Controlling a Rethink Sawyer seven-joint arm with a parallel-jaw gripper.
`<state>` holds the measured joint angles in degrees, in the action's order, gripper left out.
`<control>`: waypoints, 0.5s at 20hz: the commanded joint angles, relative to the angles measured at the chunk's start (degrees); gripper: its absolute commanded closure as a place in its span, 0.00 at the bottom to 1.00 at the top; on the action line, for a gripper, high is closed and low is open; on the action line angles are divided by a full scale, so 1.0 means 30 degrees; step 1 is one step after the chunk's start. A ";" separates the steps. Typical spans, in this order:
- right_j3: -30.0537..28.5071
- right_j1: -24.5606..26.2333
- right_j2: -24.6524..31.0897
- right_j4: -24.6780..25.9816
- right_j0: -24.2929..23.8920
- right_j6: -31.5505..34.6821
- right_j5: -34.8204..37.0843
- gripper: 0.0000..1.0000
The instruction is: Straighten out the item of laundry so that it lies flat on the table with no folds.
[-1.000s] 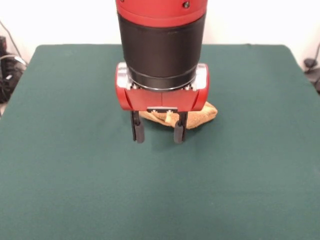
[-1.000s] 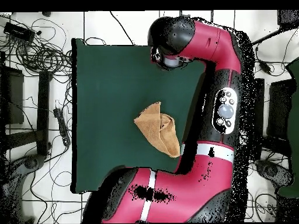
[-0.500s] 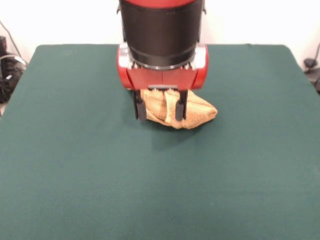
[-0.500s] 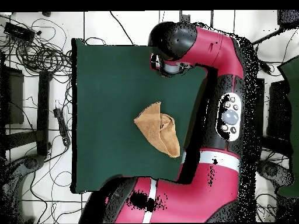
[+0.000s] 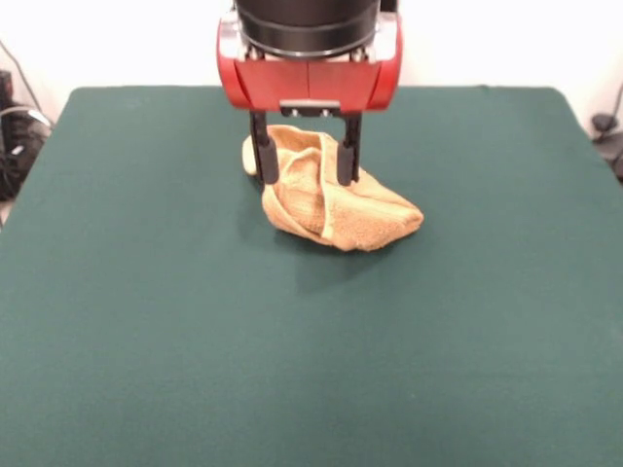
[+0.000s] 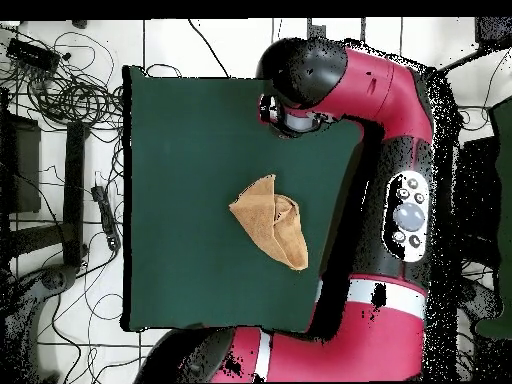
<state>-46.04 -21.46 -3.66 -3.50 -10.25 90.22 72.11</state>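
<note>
Towel [image 5: 336, 204]: golden orange terry cloth, lying crumpled near the middle of the table [image 5: 146, 321]. It was folded over itself, with a raised ridge running through it and a paler hem showing at one end.

Towel, from above [image 6: 272, 220]: a rough wedge, wide at one end and tapering to a point toward my base. One flap lay doubled over the rest. It was not flat.

Table: dark green cloth top [image 6: 180, 150], far larger than the towel.

My gripper [image 5: 306, 161]: hung from the red and black wrist over the table. In the front view my two black fingers [image 5: 265, 156] stood in line with the towel's far end.

Jaws: spread apart, with a clear gap between the fingers and nothing held in it.

Contact: I could not tell from the front view whether my fingertips touched the cloth. From above, my wrist housing [image 6: 290, 105] sat well apart from the towel, nearer a table edge.

Surroundings: cables [image 6: 60, 90] lay on the floor beside the table.
</note>
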 commanded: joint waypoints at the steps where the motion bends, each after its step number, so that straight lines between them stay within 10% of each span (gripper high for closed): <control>1: -0.3652 -0.0213 0.1401 -0.0273 -0.0177 0.1563 -0.1152 0.00; 10: -0.4505 -0.0607 0.1378 -0.0186 -0.0227 0.1421 -0.1623 0.00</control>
<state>-46.86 -23.14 -3.66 -3.50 -10.34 90.22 71.74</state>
